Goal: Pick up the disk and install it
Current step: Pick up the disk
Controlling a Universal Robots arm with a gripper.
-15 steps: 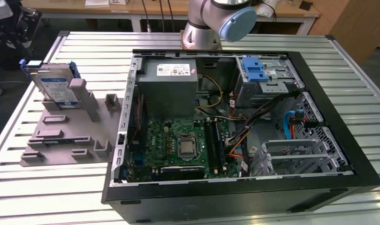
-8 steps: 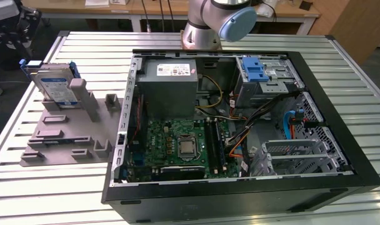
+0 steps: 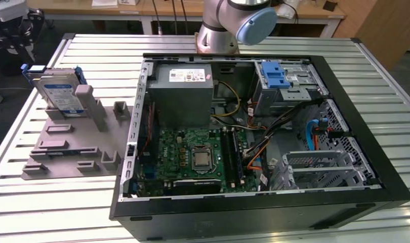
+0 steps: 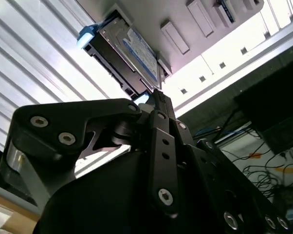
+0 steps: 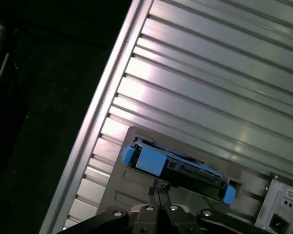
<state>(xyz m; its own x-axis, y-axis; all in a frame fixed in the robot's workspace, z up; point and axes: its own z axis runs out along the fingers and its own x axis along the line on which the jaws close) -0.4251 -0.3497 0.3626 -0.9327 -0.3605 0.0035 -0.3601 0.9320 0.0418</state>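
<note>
Standing on edge in a grey holder [image 3: 70,147] on the table [image 3: 56,212] just beside the open computer case [image 3: 259,126], seemingly so its top edge stays free for grasping: the disk [image 3: 59,93]; hand [image 5: 158,186] closed on nothing, hovering clear of the disk.

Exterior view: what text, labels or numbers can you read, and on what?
White-and-blue label on the disk: print too small to read.
White sticker on the power supply: print too small to read.
Markings on the motherboard: too small to read.
Nothing in this view is legible.
</note>
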